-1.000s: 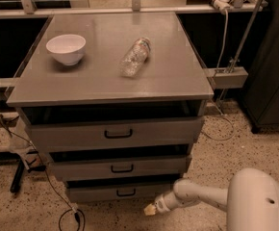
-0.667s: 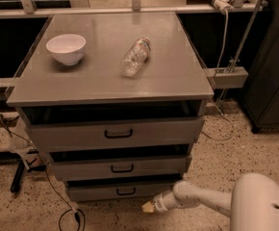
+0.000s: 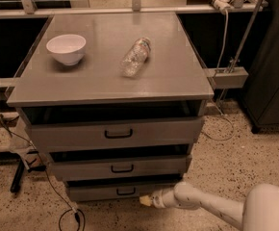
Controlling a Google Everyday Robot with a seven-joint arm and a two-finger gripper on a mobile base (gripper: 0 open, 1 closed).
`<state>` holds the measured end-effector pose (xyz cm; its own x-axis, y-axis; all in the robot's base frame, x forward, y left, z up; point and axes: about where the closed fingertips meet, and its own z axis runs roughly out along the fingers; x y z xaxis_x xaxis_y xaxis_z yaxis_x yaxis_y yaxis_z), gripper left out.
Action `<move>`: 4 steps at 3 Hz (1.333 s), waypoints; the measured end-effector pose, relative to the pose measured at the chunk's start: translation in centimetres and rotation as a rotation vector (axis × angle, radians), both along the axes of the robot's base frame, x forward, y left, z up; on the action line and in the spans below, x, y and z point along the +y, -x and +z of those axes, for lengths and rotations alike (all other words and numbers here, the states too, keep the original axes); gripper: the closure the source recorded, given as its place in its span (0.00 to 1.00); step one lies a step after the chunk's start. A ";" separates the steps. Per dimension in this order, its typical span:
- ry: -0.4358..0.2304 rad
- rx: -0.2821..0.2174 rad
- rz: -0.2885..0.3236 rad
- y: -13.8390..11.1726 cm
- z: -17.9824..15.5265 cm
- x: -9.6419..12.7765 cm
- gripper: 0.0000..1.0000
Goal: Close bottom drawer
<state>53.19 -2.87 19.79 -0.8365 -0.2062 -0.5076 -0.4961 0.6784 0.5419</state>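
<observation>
Near field: my arm (image 3: 211, 207) enters from 4 o'clock, ending in my gripper (image 3: 148, 200), low at 6 o'clock. Whether the gripper is spread or pressed together I cannot tell. It lies at the lower front edge of the bottom drawer (image 3: 96, 192), at 4 o'clock from the small black handle (image 3: 126, 191); contact cannot be confirmed. The drawer stands slightly out, with a dark gap above its low front. I judge it a stiff, light metal tray on slides, best pushed flat on the front panel near the handle rather than gripped. Above: the middle drawer (image 3: 82, 170) and the top drawer (image 3: 72, 136). Far field: the bench (image 3: 178, 76), with a white bowl (image 3: 66, 48) at 10 o'clock and a plastic bottle (image 3: 135, 57) lying at 12 o'clock.
</observation>
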 end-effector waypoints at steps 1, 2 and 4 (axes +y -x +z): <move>-0.014 -0.033 -0.023 -1.4 0.2 0.6 1.00; 0.011 -0.089 -0.023 -2.4 1.0 1.8 1.00; 0.104 -0.224 -0.003 -3.9 3.2 6.1 1.00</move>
